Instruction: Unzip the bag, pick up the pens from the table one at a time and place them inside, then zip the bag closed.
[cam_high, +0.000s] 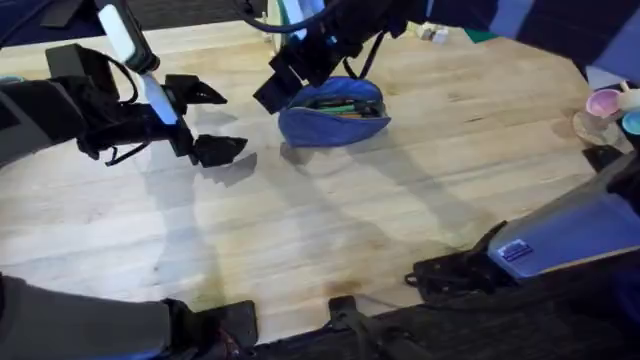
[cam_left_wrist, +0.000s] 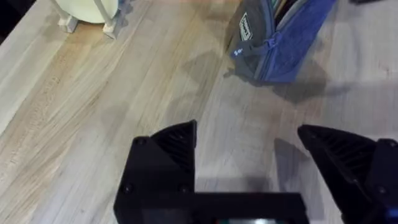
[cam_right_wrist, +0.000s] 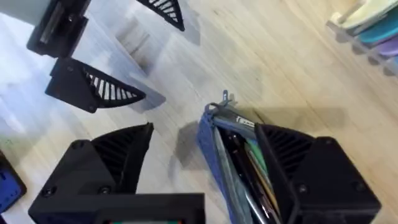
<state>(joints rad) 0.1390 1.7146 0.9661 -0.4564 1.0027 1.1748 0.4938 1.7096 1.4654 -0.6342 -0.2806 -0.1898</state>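
Observation:
The blue-grey bag (cam_high: 335, 122) lies on the table (cam_high: 330, 230) at the far middle, its zipper open. Several pens (cam_high: 337, 103) lie inside it, green and dark ones among them. My right gripper (cam_high: 296, 82) hangs open over the bag's left end. In the right wrist view one finger stands beside the bag (cam_right_wrist: 211, 149) over the wood and the other over its opening, above the pens (cam_right_wrist: 241, 163). The small pull tab (cam_right_wrist: 226, 98) sticks out at that end. My left gripper (cam_high: 232, 122) is open and empty, left of the bag (cam_left_wrist: 289, 37), just above the table.
A pink cup and dishes (cam_high: 605, 103) stand at the far right edge. A rack of coloured plates (cam_right_wrist: 370, 25) and a cream object on a stand (cam_left_wrist: 87, 9) lie beyond the bag. The near half of the table is bare wood.

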